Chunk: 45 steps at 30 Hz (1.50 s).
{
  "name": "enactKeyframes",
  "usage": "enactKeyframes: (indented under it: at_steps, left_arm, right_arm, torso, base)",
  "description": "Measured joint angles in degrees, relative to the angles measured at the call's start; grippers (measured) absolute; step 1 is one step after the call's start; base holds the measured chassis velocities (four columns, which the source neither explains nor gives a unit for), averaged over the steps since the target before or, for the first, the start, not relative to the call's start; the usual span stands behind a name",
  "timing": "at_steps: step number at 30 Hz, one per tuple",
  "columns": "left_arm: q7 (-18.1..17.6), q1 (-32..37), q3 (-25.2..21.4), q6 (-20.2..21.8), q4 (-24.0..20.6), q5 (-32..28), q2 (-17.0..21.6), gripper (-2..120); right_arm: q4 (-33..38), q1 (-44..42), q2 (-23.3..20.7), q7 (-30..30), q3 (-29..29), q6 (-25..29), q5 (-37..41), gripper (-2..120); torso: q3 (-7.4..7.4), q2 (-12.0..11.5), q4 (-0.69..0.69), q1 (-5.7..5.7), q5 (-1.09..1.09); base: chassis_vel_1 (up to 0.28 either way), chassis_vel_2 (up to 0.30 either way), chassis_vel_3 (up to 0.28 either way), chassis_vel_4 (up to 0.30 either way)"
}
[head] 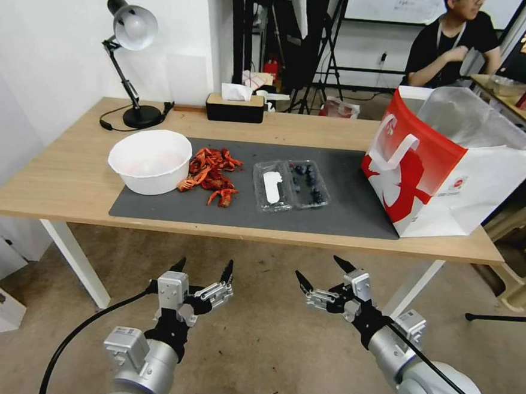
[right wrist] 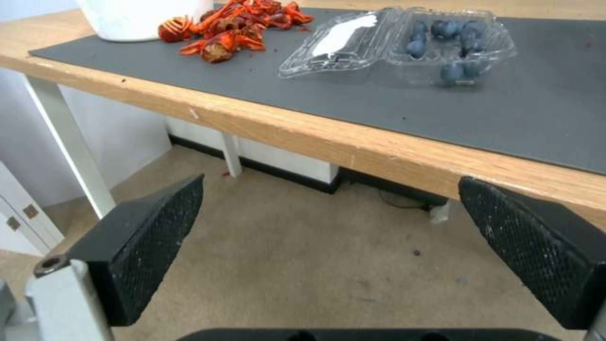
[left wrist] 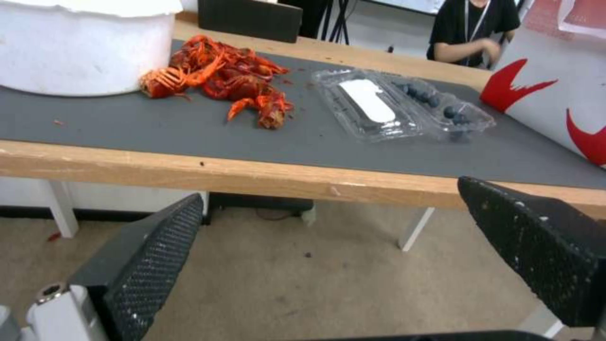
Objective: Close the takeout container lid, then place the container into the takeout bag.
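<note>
We see the takeout container (head: 309, 184) lying open on the dark mat (head: 357, 218) at the middle of the head view, its tray of blueberries to the right and the lid (head: 272, 187) folded out flat to the left, white label facing up. Just left of the lid sits a pile of red crayfish shells (head: 211, 175), and beyond that a white bowl (head: 150, 160). The takeout bag (head: 451, 165) stands upright at the right end of the worktop (head: 60, 177), mouth open, silver lining showing, well apart from the container. Both grippers hang below the front edge of the worktop, over the floor, at the bottom of the frame: the left gripper (head: 204, 269) and the right gripper (head: 319, 272) each have their fingers spread wide and grasp nothing.
</note>
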Motion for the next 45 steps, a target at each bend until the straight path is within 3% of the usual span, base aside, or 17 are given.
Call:
enactKeyframes:
  at_steps: [14, 18, 30, 37, 41, 45]
  left_arm:
    - [0.2, -0.4, -0.6, -1.0, 0.3, -0.1, 0.0, 100]
    - [0.4, -0.5, -1.0, -1.2, 0.3, -0.4, 0.0, 100]
    - [0.8, -1.2, -1.1, -2.1, 1.9, -0.7, -0.1, 100]
    - [0.9, -2.3, 0.0, -1.6, 3.5, -0.9, -0.1, 100]
    - [0.9, -2.6, 0.3, -1.5, 4.0, -1.1, -0.1, 100]
    - [0.9, -3.0, 0.5, -1.5, 4.4, -1.2, -0.1, 100]
  right_arm:
    - [-0.2, 0.3, 0.3, 0.3, 0.2, 0.5, 0.8, 100]
    - [0.1, 1.1, 0.2, 1.3, 0.1, -0.5, 5.1, 100]
    - [1.3, 9.7, 0.1, 12.8, 1.4, -7.7, 41.8, 100]
    - [0.4, 13.3, 1.3, 18.8, 1.4, -7.4, 53.5, 100]
    - [-0.3, 15.2, 1.3, 20.9, 1.1, -7.2, 54.6, 100]
    - [-1.0, 19.7, 1.1, 28.1, 0.7, -7.6, 59.6, 100]
  torso:
    - [-0.01, 0.0, 0.00, 0.00, 0.00]
    - [-0.01, 0.0, 0.00, -0.01, 0.00]
    - [0.00, 0.0, 0.01, -0.01, 0.00]
    - [0.00, 0.0, 0.00, -0.01, 0.00]
    - [0.00, 0.0, -0.01, -0.01, 0.00]
    - [0.00, 0.0, 0.01, -0.01, 0.00]
  base:
    - [0.000, 0.000, 0.000, 0.000]
    - [0.000, 0.000, 0.000, 0.000]
    - [0.000, 0.000, 0.000, 0.000]
    - [0.000, 0.000, 0.000, 0.000]
    - [0.000, 0.000, 0.000, 0.000]
    - [0.000, 0.000, 0.000, 0.000]
